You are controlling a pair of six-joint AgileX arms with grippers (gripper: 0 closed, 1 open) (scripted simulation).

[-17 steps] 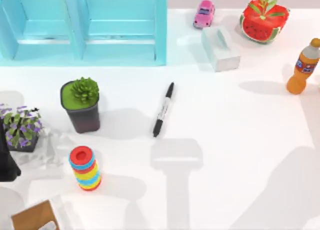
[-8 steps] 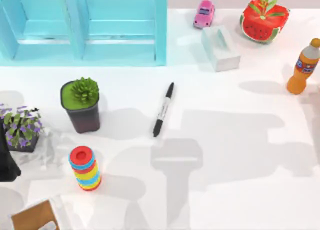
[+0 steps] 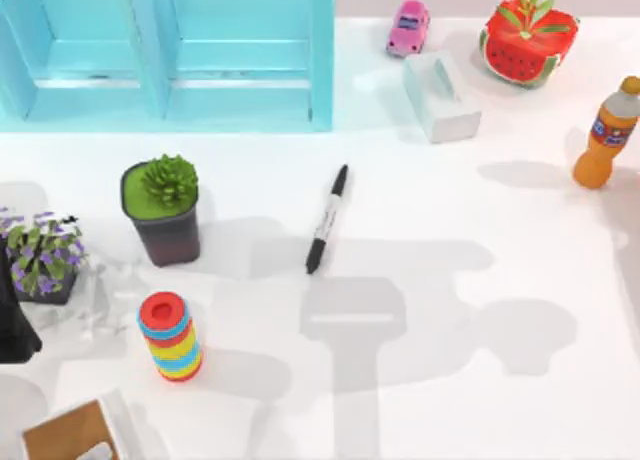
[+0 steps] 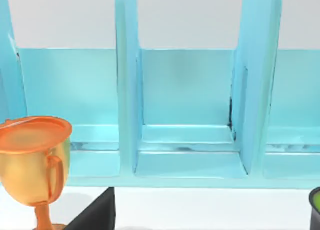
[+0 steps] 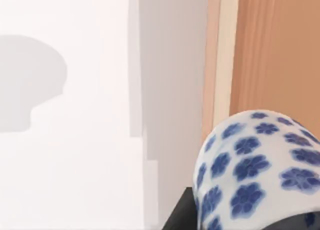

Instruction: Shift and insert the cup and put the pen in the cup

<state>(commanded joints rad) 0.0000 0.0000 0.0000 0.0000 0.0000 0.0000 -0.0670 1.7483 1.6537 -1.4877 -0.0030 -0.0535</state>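
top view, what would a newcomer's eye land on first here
Probably the big turquoise shelf unit along the far edge at the table's left. Then the black pen lying alone near the middle, with the bright ring stack and the succulent pot to its left. In the right wrist view, the blue-flowered cup looms close to the camera.

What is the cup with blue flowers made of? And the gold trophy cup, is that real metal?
The cup looks like glazed ceramic: smooth white surface with painted blue flowers, though it could be plastic. The trophy looks like polished metal, golden with an orange sheen and soft reflections on its bowl and handle; shiny painted plastic would look much the same.
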